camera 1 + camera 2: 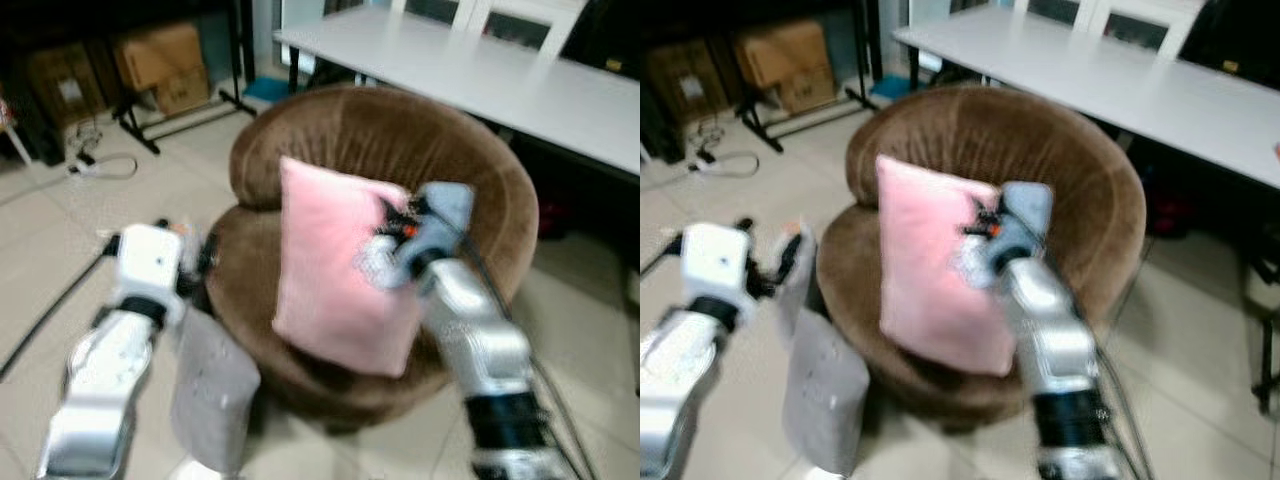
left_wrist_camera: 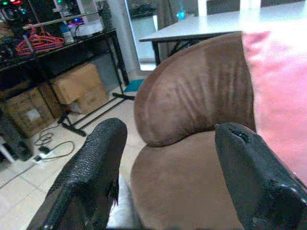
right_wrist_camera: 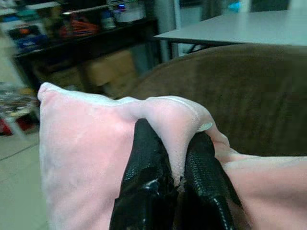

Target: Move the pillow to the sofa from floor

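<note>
Pink and soft, the pillow [image 1: 340,265] hangs nearly upright over the seat of the brown round sofa [image 1: 400,150], its lower edge above the seat cushion and its upper part in front of the curved backrest. The right gripper [image 3: 178,158] is clamped on a fold of the pillow's top edge: in the right wrist view the two black fingers [image 3: 144,153] pinch a ridge of pink fabric between them. From the head views, the right arm [image 1: 480,340] reaches up from the lower right to the pillow's upper right corner.

The left gripper [image 2: 168,167] hangs beside the sofa's left side, its fingers spread wide with nothing between them; through the gap the left wrist view shows the brown seat and backrest, with the pillow's pink edge at one side. The left arm [image 1: 110,350] rises from the lower left. A grey cushion [image 1: 212,385] sits low between that arm and the sofa, close to the sofa's front left edge.

Behind the sofa stands a long white table [image 1: 480,70]. Cardboard boxes [image 1: 165,65] rest under a dark rack at the back left, and cables [image 1: 100,165] lie on the tiled floor [image 1: 60,220].
</note>
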